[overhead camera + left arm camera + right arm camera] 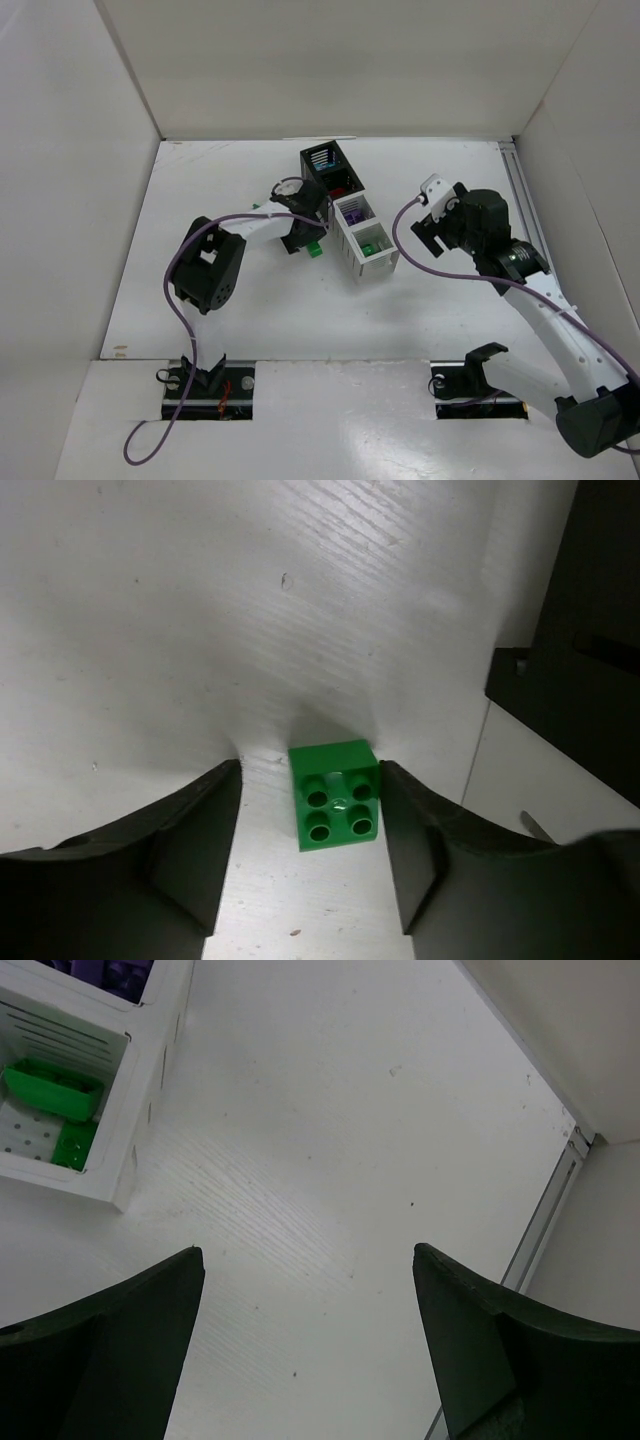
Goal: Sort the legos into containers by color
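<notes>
Left gripper (pixel 310 780) hung low over the table (pixel 150 630) with its two fingers (pixel 190 850) spread apart and gripping nothing, and a loose green brick (pixel 335 795) lay studs up on the table between them. That brick sat off centre in the gap: its edge was just beside the finger on the right of the wrist view, perhaps touching it, while a strip of table showed between the brick and the other finger. From above, the brick and gripper were just beside the left side of the row of bins (pixel 375 266), about where the two white bins met. Inside the row, cyan pieces (pixel 325 160) showed in the farthest black bin, a red piece (pixel 338 190) in the next black one, purple pieces (pixel 352 213) in the first white bin and green pieces (pixel 50 1090) in the nearest white bin. Right gripper (pixel 308 1250) was on the other side of the row, well apart from the loose brick, its fingers wide apart over bare table with nothing between them
</notes>
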`<move>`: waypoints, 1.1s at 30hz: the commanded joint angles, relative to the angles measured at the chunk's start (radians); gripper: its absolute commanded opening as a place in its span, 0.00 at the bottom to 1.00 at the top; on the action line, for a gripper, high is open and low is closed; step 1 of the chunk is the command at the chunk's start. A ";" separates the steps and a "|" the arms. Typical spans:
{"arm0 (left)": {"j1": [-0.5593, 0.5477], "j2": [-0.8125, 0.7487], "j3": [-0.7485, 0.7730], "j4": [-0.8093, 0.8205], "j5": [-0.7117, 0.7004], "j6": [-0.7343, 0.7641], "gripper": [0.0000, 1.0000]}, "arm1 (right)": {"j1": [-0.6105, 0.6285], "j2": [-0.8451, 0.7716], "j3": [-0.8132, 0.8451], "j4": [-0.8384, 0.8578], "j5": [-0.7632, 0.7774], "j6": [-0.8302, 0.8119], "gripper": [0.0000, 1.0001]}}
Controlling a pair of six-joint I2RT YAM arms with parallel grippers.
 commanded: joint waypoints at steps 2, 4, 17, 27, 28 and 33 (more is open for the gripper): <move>-0.019 0.008 0.039 -0.083 -0.045 -0.032 0.49 | -0.015 -0.033 -0.014 0.015 0.005 -0.014 0.89; -0.019 0.008 0.050 -0.114 -0.058 -0.032 0.36 | -0.026 -0.043 -0.014 0.015 0.005 -0.023 0.89; -0.168 -0.299 0.093 -0.195 -0.212 -0.075 0.15 | -0.057 -0.127 -0.068 -0.004 0.034 -0.042 0.91; -0.315 -0.226 0.301 -0.075 -0.225 -0.001 0.16 | -0.066 -0.136 -0.068 0.007 0.010 -0.033 0.92; -0.325 -0.189 0.323 -0.087 -0.225 0.015 0.16 | -0.066 -0.136 -0.068 0.007 0.010 -0.033 0.93; -0.357 -0.100 0.433 -0.157 -0.237 0.026 0.21 | -0.075 -0.145 -0.068 -0.011 0.029 -0.033 0.94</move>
